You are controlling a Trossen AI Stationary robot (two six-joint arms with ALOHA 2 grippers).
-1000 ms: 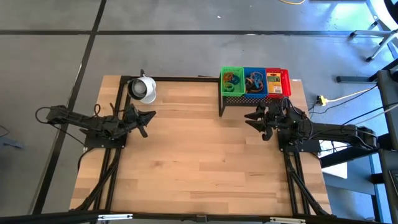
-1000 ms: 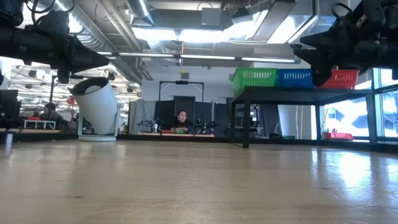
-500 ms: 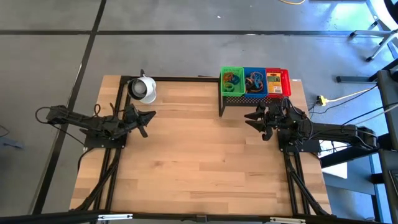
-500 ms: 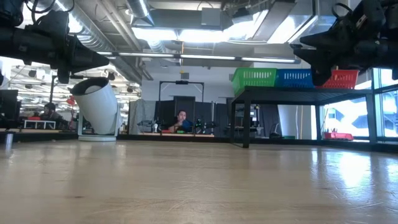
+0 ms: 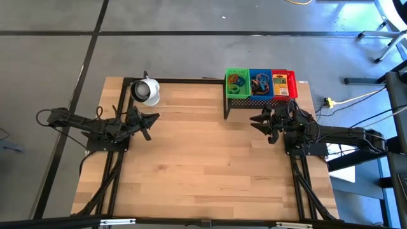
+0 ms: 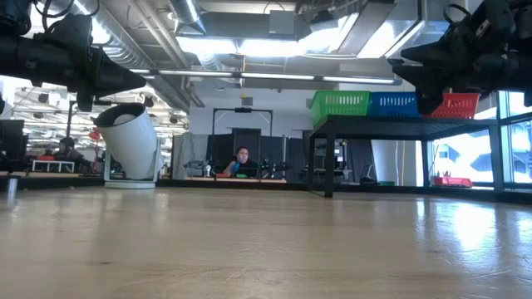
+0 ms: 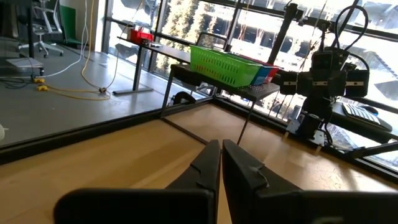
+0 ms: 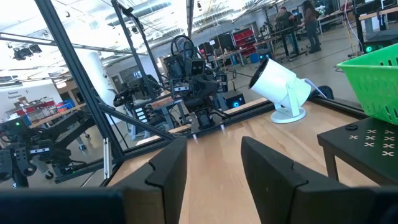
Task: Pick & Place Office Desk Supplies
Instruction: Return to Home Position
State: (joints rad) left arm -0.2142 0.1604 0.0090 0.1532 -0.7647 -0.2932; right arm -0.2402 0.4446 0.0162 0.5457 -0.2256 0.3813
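Beyond the wooden table (image 5: 203,159) an open workshop is showing, and a person (image 6: 242,158) is sitting at a far desk. At the table's far right corner the black rack (image 5: 226,109) is standing, and its shelf is carrying 3 trays side by side and touching: the green tray (image 6: 341,103), the blue tray (image 6: 394,104) and the red tray (image 6: 459,105). The yellow box (image 5: 280,83) is lying flat inside the red one. Tangled band loops (image 5: 259,83) are filling the blue one. Lying in the green one are band loops too.

The left gripper (image 5: 156,117) is hanging above the table's left side, near the white cup-like object (image 5: 146,91). Its jaws are pressing almost together and holding nothing. The right gripper (image 5: 253,121) is hovering just in front of the rack, with its jaws part open and holding nothing.

I am judging that the placing is done and both arms are resting.

The trays are looking light and stiff, with thin walls full of holes, so I would be closing the jaws over 1 wall at the rim and keeping the tray level, because the loose pieces can be sliding. The loops are soft and springy, easy to lose from a pinch. The box is probably thin card, so I would be gripping its long sides gently.
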